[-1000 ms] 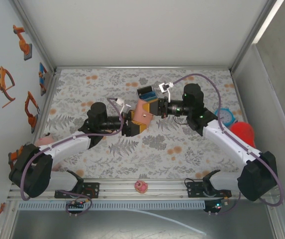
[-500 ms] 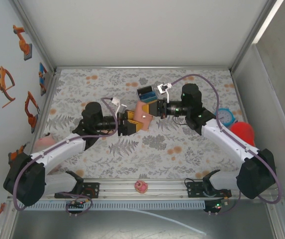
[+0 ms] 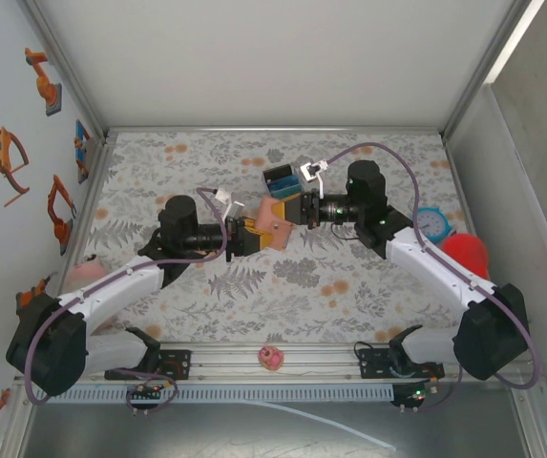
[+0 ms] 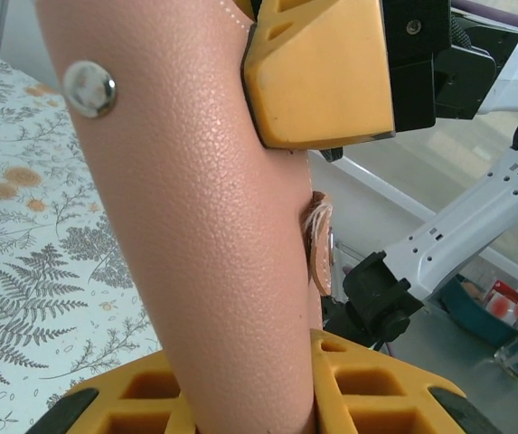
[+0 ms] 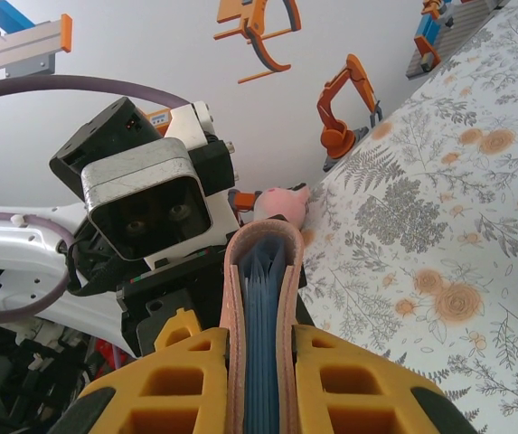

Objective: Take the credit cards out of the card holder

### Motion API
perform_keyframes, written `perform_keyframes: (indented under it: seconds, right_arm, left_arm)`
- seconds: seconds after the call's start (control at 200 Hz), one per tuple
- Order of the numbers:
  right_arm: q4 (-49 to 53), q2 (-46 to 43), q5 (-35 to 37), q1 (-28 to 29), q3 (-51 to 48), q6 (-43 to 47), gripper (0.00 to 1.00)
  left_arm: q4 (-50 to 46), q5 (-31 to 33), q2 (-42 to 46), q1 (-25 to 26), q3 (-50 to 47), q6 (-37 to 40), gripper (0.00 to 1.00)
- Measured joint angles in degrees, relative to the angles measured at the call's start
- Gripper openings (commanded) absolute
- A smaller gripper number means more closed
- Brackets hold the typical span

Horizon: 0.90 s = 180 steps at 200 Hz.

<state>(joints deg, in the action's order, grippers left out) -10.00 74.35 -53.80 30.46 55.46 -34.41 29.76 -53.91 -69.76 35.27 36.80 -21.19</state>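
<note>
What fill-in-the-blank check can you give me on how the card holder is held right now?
The card holder is off the table, gripped by ___ end effectors.
Seen from the right end effector, its lining looks ___.
The left end effector grips it from the ___ side.
Missing words: both; blue; opposite.
</note>
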Motion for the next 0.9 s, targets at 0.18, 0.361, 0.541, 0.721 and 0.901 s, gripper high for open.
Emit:
perform_keyframes:
  seconds: [0.18,0.361,0.541,0.721,0.901]
  right_arm:
    - [3.61,0.0,2.69,0.11,0.04,1.2,0.21]
    - [10.29,-0.04,9.42,0.2,1.31,2.89,0.49]
    - [18.4,-1.6,20.85,0.11,3.1,3.1,0.63]
    - [23.78,-5.86,29.51,0.11,3.19,2.86,0.72]
    - [26.86,-11.1,36.94,0.7,3.17,2.01,0.7]
  left_arm:
    - [-2.01,0.55,-1.27,0.17,0.33,0.04,0.07]
    - [-6.43,4.07,-2.12,0.57,1.68,1.31,0.0]
    - [-10.14,9.84,-1.97,0.7,1.7,3.43,0.0]
    - [-13.05,16.31,-0.15,0.7,1.68,5.27,0.0]
    - [-14.49,23.65,1.86,0.7,1.4,6.45,0.0]
